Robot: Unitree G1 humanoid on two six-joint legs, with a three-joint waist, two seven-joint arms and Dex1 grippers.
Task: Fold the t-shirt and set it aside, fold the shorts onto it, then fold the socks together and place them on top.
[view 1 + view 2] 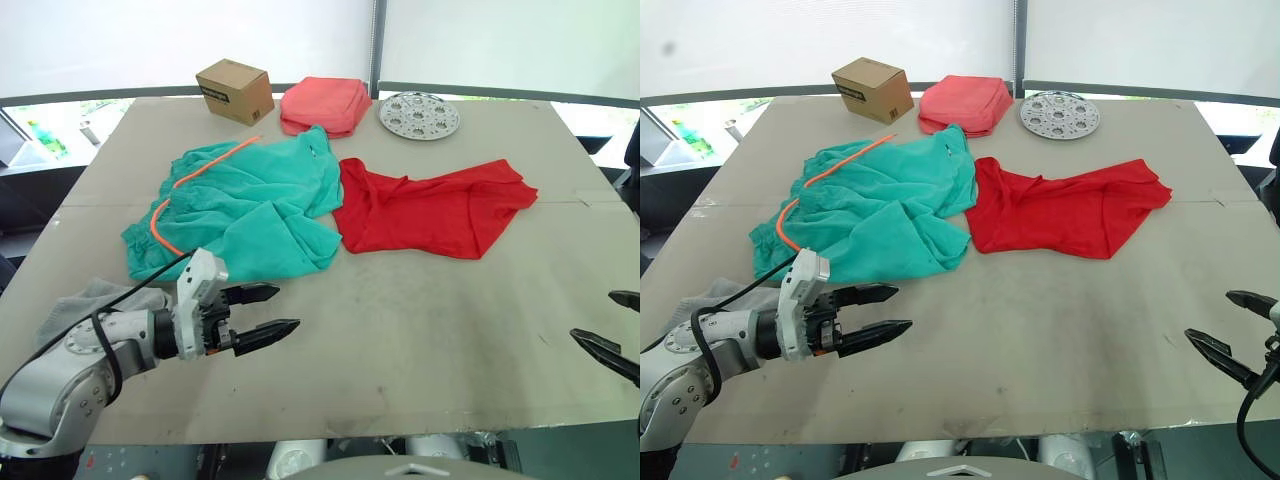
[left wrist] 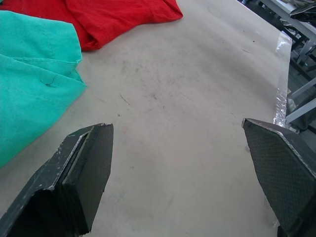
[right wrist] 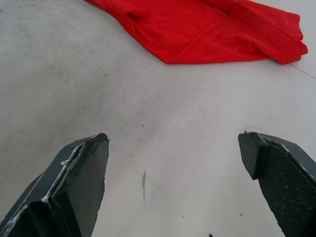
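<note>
While t-shirt (image 1: 430,210) lies crumpled, left claw (image 1: 268,310) wide open, empty; right claw (image 1: 1230,335) likewise.

Bright, even daylight from the white panels behind the tabletop (image 1: 420,330); backdrop blown out, near white. Shadows soft and faint, a thin one under the left tool (image 1: 268,309). No strong glare. Head views sharp; wrist views have close fingers (image 2: 84,173) slightly soft.

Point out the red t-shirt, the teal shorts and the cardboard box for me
t-shirt (image 1: 430,212): left eye view, middle of the crumpled red fabric.
shorts (image 1: 250,200): left eye view, centre of the teal cloth.
cardboard box (image 1: 235,90): left eye view, its front face.
</note>
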